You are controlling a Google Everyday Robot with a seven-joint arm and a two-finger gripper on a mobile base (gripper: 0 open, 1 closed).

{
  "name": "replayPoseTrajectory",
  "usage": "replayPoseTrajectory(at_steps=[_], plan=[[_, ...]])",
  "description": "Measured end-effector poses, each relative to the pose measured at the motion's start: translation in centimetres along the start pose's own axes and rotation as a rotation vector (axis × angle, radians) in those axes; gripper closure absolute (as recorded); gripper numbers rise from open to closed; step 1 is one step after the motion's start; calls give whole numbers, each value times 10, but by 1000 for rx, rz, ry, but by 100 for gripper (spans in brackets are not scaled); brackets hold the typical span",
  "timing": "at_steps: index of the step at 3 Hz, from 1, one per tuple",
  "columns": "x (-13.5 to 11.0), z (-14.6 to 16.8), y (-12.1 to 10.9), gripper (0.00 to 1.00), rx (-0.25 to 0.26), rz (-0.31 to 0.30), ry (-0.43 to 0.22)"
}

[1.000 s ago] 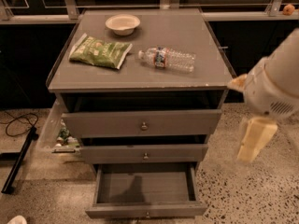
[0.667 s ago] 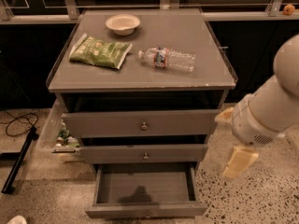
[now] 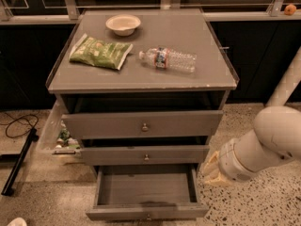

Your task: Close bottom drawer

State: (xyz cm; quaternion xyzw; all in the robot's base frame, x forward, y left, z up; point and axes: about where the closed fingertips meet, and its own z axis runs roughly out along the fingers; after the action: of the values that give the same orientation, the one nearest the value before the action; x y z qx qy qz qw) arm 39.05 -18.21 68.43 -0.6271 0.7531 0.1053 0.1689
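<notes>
The bottom drawer (image 3: 146,212) of the grey cabinet (image 3: 141,81) is pulled far out. Its inside is empty, and its slim front with a small knob sits at the lower edge of the camera view. My gripper (image 3: 210,169) is a cream-coloured end on the white arm (image 3: 263,145). It hangs low at the right of the cabinet, just beside the drawer's right wall and level with the top of the bottom drawer. I cannot see that it touches the drawer.
A white bowl (image 3: 123,23), a green snack bag (image 3: 100,52) and a lying water bottle (image 3: 168,59) are on the cabinet top. The top drawer (image 3: 143,124) stands slightly out. A clear bin (image 3: 59,134) and a black cable (image 3: 19,124) are at the left.
My arm has swung down and to the left, bringing the gripper from beside the cabinet's right edge to low beside the open bottom drawer. The drawers have not moved.
</notes>
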Motion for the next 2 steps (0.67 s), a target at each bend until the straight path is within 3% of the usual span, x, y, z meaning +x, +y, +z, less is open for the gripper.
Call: replayPoseTrajectory(at_steps=[1,2], plan=[[0,2,-3,89,8,1,-3],[0,2,-3,100,7,1,-3]])
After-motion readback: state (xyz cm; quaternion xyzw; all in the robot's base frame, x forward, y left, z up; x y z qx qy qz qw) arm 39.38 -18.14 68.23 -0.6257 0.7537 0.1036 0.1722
